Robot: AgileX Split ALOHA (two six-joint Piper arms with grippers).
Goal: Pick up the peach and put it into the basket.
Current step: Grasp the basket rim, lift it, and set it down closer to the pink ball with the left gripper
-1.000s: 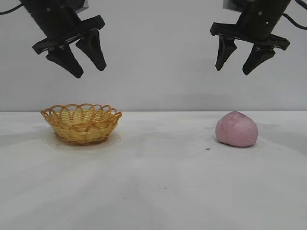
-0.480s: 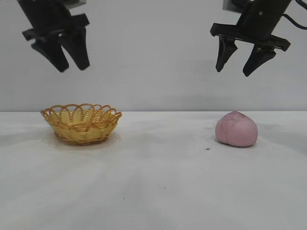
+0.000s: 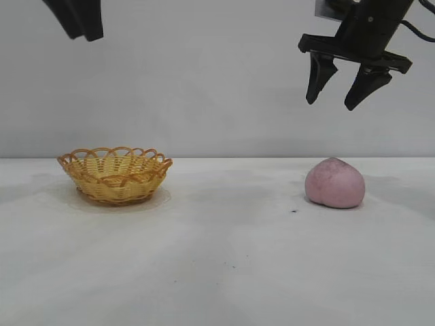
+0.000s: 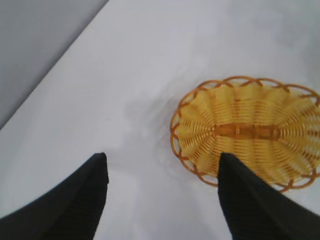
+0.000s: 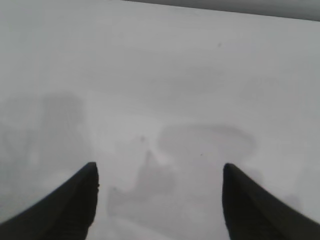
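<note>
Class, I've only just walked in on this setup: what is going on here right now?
Nothing is being held yet. The peach sits on the table at the right, apart from the empty basket at the left. The right gripper hangs open, high above the peach. The left gripper, also open, is up near the top edge of the exterior view, above the basket's outer side. The pick-up has not begun.

Basket (image 3: 115, 175) was woven wicker, yellow-orange, slightly glossy strands. Peach (image 3: 335, 183) looked matt, faintly mottled, soft-skinned. Table (image 3: 224, 265) was smooth matt white. Gripper fingers (image 3: 319, 75) were matt black plastic.
</note>
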